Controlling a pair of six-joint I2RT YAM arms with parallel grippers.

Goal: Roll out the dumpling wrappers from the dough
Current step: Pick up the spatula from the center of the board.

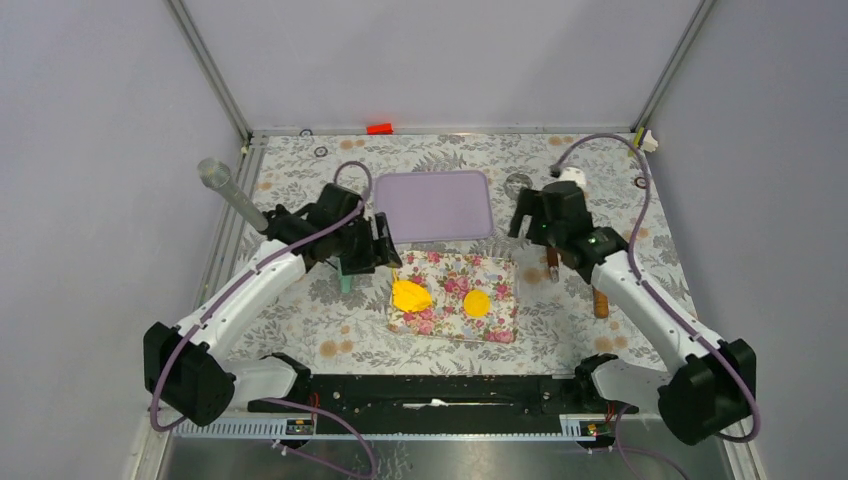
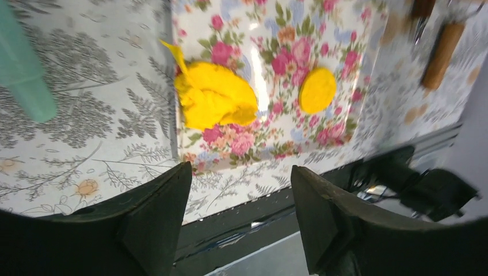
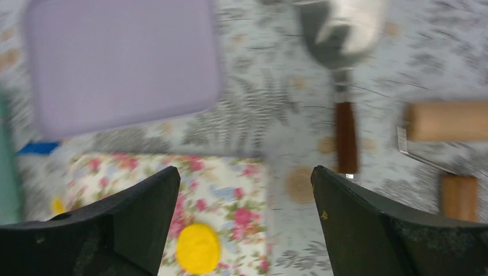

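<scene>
We see the dough (image 1: 410, 296), an irregular yellow lump, on the left part of a flowered mat (image 1: 500, 275). One dumpling wrapper (image 1: 477, 302), a flat round yellow disc, lies apart from it toward the mat's right, and a lilac tray (image 1: 433, 205) lies just behind the mat. The left claw (image 2: 240, 172) hangs by the mat's left side, jaws spread with nothing between them; the right claw (image 3: 244, 172) hovers beyond the mat's far right corner, likewise spread and empty. A teal object (image 1: 345, 278) sits left of the mat, wooden-handled tools (image 1: 600, 300) to its right
</scene>
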